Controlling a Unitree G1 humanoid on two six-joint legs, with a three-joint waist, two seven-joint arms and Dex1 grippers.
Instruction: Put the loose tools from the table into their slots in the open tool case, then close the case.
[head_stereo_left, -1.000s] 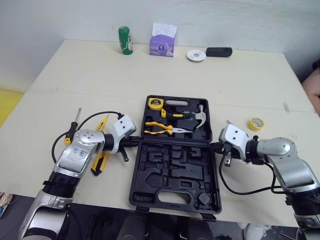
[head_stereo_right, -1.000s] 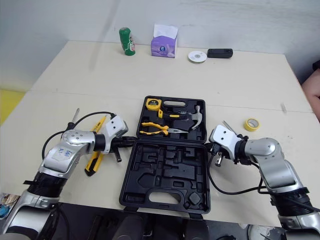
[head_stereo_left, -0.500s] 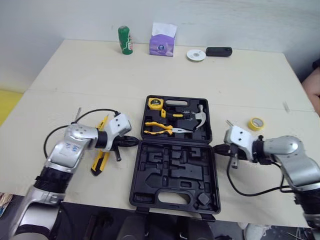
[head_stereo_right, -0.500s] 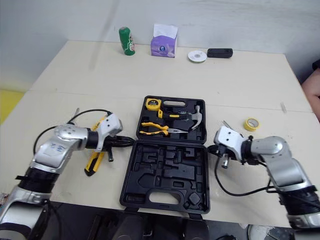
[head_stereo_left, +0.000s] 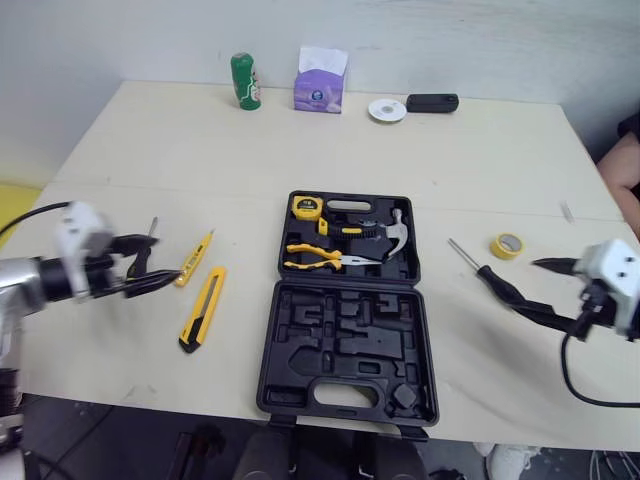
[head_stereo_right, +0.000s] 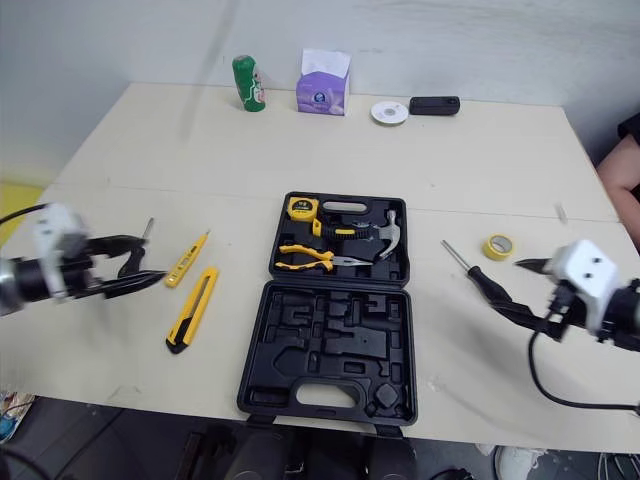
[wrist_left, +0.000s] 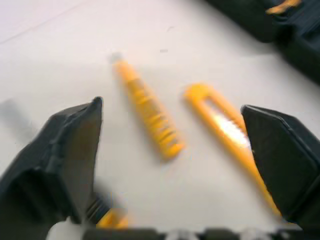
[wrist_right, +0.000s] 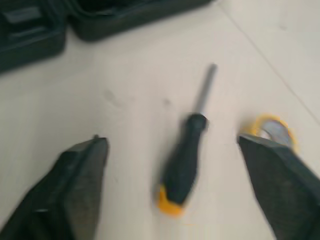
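My left gripper (head_stereo_left: 158, 262) hangs at the left edge of the frame, fingers spread wide and holding nothing, just beside a yellow tester pen (head_stereo_left: 195, 258) and near a yellow knife (head_stereo_left: 203, 320) on the table (head_stereo_left: 420, 150). My right gripper (head_stereo_left: 525, 285), at the right edge, is spread and empty too, close to a black screwdriver (head_stereo_left: 482, 272) and a roll of yellow tape (head_stereo_left: 510, 245). The open tool case (head_stereo_left: 345, 335) lies in the lower middle, its upper half holding a tape measure (head_stereo_left: 308, 207), pliers (head_stereo_left: 315, 263) and a hammer (head_stereo_left: 395, 232).
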